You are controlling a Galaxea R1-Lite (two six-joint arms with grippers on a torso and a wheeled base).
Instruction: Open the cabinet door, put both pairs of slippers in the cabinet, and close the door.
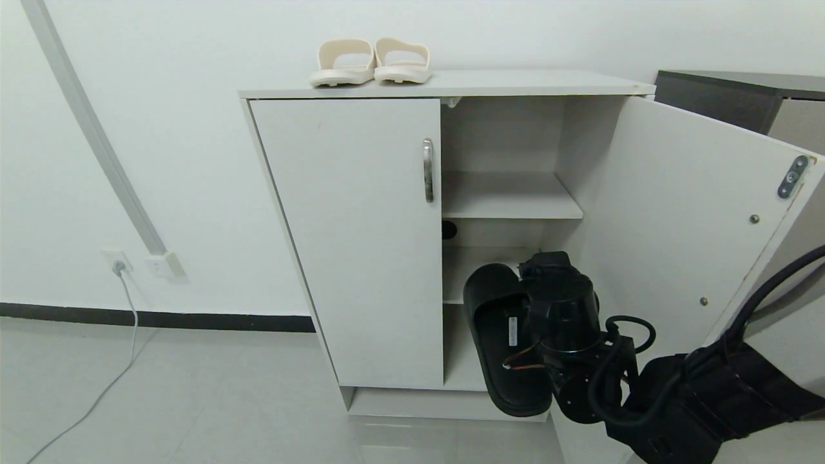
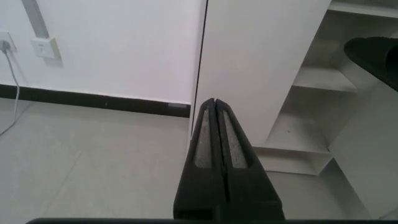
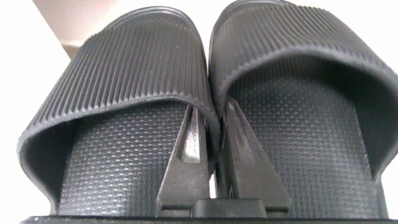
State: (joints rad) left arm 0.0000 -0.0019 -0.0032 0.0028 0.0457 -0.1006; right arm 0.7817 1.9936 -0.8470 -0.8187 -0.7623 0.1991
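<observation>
Now, in the head view, the right gripper (image 1: pixel 538 283) holds the black slippers (image 1: pixel 503 335) before the cabinet's (image 1: pixel 348 245) open right half; the cream slippers (image 1: pixel 370 62) sit on its top, front edge, toward the left corner. In the left wrist view, the left gripper (image 2: pixel 214 109), pressed closed and empty, hangs over the floor (image 2: pixel 93 162). In the right wrist view, the right gripper (image 3: pixel 212 149) pinches both black slippers (image 3: pixel 137 81) by their adjoining straps.

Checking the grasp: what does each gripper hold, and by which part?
Right gripper pinches the pair of black ribbed rubber slippers by their touching inner strap edges. Left gripper holds nothing.
</observation>
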